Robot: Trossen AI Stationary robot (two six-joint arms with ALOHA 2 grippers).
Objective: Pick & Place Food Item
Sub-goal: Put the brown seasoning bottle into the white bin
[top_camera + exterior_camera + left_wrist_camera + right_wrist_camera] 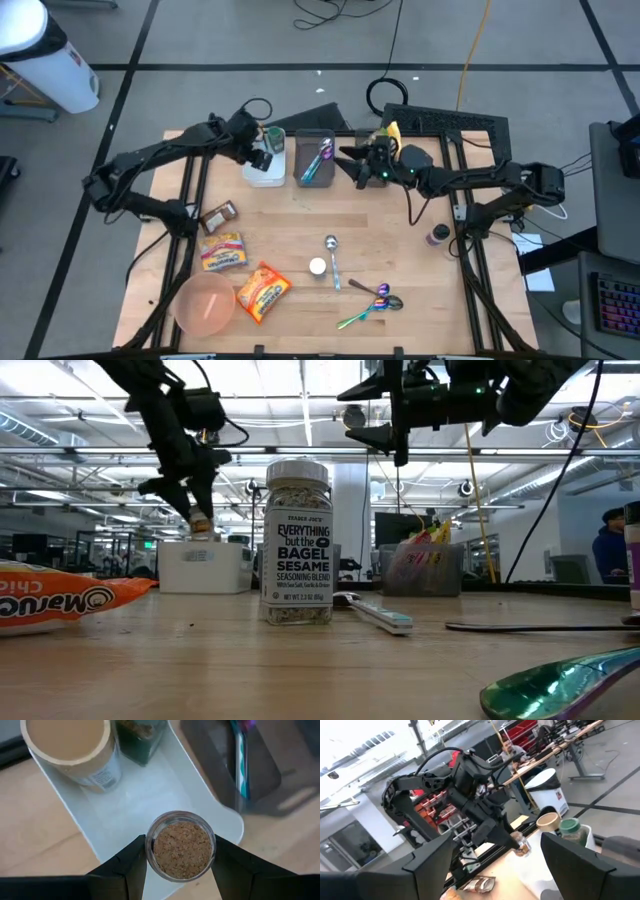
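My left gripper [262,158] is shut on a small glass jar [182,845] with a brown, cork-like top. It holds the jar just above the near end of a white bin [145,795]. The bin also holds a tan-lidded container [67,742] and a green-lidded jar [140,732]. In the low view the small jar [200,523] hangs just over the bin [205,565]. My right gripper [350,163] is open and empty, raised above the table beside a dark bin [315,160]. My left gripper pinches the small jar by its opposite side walls [150,851], just below the top, between its two fingers. The fingers come from above, pointing down. The jar stands upright in the hold, lifted clear above the white bin's near end.
The dark bin holds utensils. On the table are a seasoning jar [297,540], a spoon [332,255], iridescent spoons [375,300], a pink bowl [205,303], two noodle packets [262,290], a brown packet [220,213] and a small purple bottle [438,236].
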